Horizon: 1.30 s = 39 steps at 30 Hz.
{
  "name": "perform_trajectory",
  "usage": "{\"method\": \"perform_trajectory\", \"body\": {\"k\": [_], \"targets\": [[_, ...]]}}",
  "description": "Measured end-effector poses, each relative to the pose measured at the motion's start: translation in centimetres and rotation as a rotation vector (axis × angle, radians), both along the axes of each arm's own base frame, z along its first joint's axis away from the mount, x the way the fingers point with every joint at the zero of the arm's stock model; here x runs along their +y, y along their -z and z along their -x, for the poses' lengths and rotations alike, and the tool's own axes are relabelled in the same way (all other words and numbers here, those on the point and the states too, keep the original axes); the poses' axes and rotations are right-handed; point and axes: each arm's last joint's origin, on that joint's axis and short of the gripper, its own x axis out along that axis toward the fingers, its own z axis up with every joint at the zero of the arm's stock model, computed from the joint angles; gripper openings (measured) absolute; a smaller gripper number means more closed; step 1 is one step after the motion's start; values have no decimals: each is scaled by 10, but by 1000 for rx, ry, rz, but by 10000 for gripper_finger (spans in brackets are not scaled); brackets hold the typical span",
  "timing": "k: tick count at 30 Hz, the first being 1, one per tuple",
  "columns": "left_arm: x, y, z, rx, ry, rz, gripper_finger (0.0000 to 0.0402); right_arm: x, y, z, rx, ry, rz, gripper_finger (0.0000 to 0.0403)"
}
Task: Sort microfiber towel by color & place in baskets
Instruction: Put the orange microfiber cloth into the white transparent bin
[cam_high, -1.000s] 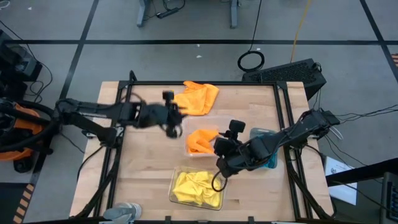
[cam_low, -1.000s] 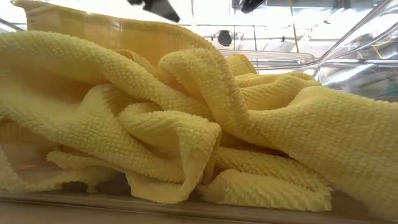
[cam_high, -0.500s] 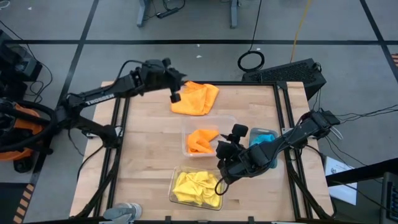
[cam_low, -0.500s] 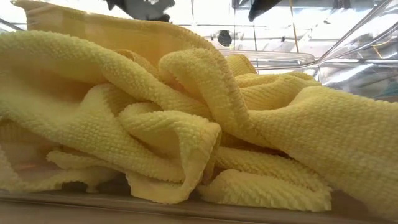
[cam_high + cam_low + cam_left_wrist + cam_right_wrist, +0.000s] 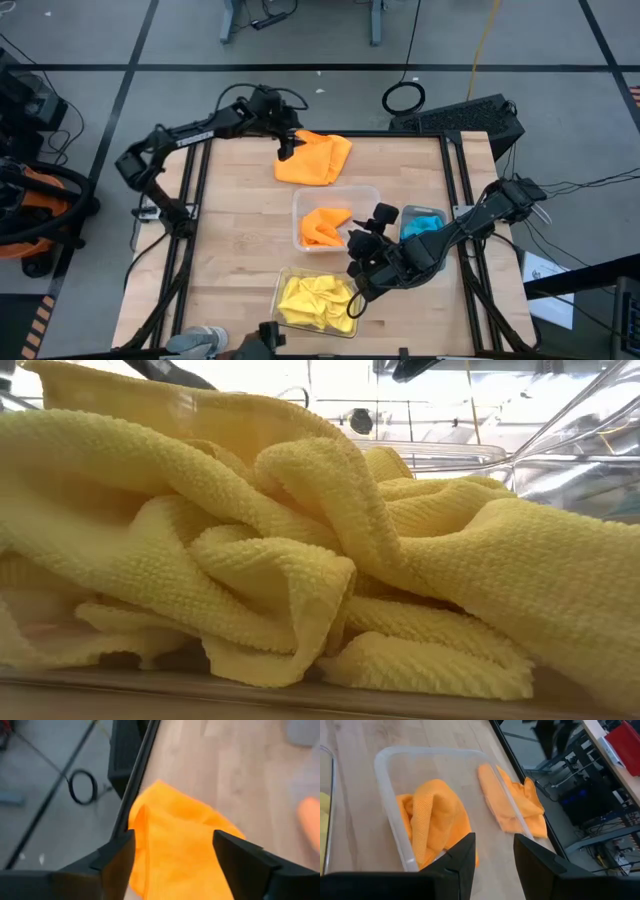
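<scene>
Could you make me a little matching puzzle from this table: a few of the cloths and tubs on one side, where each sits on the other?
1. yellow towels
2. loose orange towel
3. blue towel
4. left gripper

a. tub by the right arm
b. tub at the table's front edge
c. over the loose cloth at the far edge
d. bare wood, in no tub

Pairs: 1-b, 2-d, 3-a, 4-c

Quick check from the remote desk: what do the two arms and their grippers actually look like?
Both arms are dark, nearly black, jointed links. The left gripper has two tapered, matte black fingers; the right gripper has the same tapered dark fingers. Thin black cables loop along the left arm.
</scene>
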Motion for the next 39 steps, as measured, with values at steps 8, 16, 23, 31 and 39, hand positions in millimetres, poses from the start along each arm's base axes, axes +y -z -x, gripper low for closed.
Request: {"method": "perform_trajectory", "body": {"k": [8, 16, 23, 31, 39], "targets": [[11, 39, -13, 65, -155, 189, 310, 0, 0, -1, -5, -6, 1, 125], [11, 66, -23, 130, -138, 228, 310, 1, 0, -2, -9, -8, -1, 125], [14, 88, -28, 183, -138, 265, 310, 1, 0, -2, -10, -8, -1, 125], [14, 114, -34, 247, -109, 281, 310, 1, -1, -3, -27, -8, -11, 125], [16, 123, -34, 285, -146, 268, 310, 2, -1, -3, -23, -14, -6, 125]]}}
